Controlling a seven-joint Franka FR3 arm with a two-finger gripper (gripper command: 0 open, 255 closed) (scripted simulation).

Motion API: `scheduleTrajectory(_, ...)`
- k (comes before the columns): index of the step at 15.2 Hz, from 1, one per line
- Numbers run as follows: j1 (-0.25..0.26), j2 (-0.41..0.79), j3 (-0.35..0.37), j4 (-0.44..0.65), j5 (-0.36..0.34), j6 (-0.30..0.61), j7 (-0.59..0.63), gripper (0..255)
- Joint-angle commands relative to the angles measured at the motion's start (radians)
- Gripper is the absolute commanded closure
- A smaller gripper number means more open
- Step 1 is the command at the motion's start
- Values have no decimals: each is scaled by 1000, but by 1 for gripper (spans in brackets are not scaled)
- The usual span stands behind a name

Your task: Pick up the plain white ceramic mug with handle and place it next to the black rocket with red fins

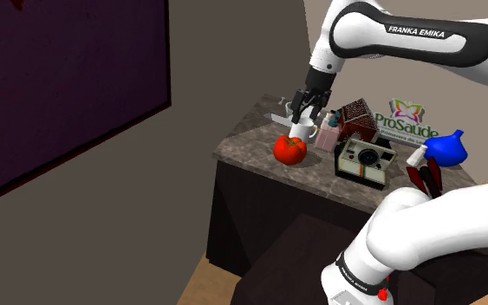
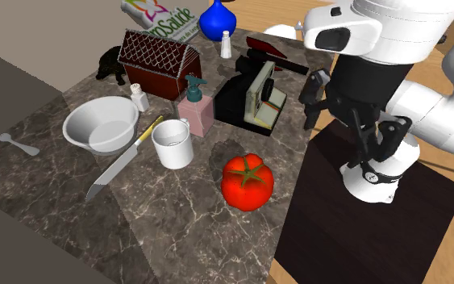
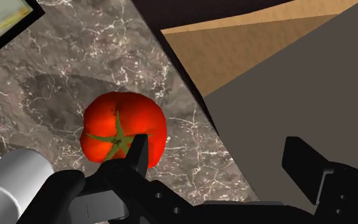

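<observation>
While gripper (image 3: pixel 219 153) hangs spread, empty: step is reaching the mug (image 2: pixel 172 144).
Mug: middle of table (image 2: pixel 177 234), near tomato (image 2: pixel 247 181).
Next: centre over mug, lower, pinch rim.

White arm (image 1: pixel 354 39), dark joints, FRANKA EMIKA lettering (image 1: pixel 416 32); black two-finger pincer (image 3: pixel 219 156).

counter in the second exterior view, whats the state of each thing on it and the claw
plain white mug with handle, upright, empty, not held
black claw, open, empty
round white bowl, upright, empty
red tomato, stem up
pink pump bottle, upright
</observation>
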Motion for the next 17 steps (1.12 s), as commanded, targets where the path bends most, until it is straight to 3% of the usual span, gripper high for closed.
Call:
scheduleTrajectory(1,-12,41,-39,3,-19,38,-44,0)
scheduleTrajectory(9,-38,256,-178,83,-40,172,-202,0)
scheduleTrajectory(17,-63,527,-300,240,26,271,-382,0)
